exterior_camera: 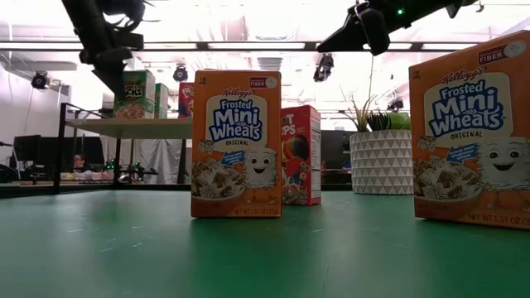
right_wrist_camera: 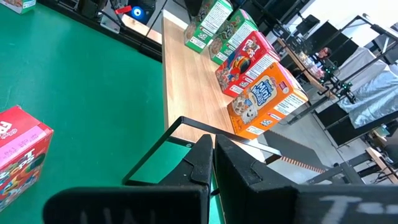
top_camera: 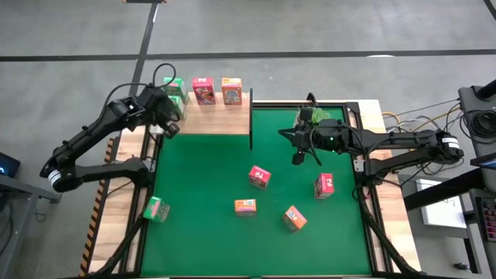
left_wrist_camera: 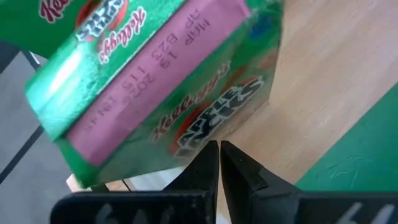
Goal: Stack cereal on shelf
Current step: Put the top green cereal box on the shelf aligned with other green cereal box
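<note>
Lower part of high view: five cereal boxes loose on green desk (top_camera: 201, 232), among them orange box (top_camera: 245, 206) at centre and green box (top_camera: 156, 209) at lower left edge. Centre right: right claw (top_camera: 297, 159) shut, empty, above mat. Upper left: shelf (top_camera: 217, 118) carries four boxes; left claw (top_camera: 164, 126) closed, empty, just beside green boxes (top_camera: 175, 91). Placing step seems done; next move is closed left claw nudging green box into place.

In your left wrist view the green cereal box (left_wrist_camera: 149, 81) just ahead of the fingers is blurred and cut off by the frame. In the low view, the orange box (exterior_camera: 472, 132) runs past the right edge, and the pink box (exterior_camera: 302, 155) is half hidden behind another orange box (exterior_camera: 236, 142).
</note>
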`<state>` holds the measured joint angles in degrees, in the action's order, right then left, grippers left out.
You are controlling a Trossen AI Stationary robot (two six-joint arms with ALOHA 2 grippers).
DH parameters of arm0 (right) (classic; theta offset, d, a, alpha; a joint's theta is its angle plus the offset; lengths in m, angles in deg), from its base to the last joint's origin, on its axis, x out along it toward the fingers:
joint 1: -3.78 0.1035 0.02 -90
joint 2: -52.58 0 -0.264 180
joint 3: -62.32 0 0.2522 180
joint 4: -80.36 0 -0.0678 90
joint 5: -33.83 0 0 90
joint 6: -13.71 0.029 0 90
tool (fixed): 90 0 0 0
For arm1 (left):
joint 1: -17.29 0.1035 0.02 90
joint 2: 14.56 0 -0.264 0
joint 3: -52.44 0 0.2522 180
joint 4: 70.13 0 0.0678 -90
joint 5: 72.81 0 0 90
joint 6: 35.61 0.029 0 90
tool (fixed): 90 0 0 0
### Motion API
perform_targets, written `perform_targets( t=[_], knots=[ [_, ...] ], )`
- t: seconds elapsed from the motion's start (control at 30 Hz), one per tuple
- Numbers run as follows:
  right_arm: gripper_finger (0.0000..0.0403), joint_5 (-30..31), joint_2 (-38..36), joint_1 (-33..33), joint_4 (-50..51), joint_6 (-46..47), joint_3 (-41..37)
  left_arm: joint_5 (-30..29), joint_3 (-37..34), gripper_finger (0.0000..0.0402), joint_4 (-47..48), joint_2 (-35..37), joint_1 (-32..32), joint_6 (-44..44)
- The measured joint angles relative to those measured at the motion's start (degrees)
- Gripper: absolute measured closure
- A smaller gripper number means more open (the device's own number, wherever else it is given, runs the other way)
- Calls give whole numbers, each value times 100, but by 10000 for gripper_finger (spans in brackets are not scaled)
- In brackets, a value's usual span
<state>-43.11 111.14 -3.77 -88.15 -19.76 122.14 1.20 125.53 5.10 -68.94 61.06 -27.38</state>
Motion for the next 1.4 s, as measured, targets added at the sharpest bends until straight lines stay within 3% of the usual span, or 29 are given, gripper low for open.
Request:
perform_targets(
  t=[0.43,0.7,1.4],
  knots=[
    [394,0,0,0,5,2,0,397,0,401,-28,-63,-24,-472],
    [394,2,0,0,11,-15,0,404,-217,401,-612,-71,-24,-616],
    [394,2,0,0,25,-17,0,157,-129,402,-234,20,-24,-541]
  ],
)
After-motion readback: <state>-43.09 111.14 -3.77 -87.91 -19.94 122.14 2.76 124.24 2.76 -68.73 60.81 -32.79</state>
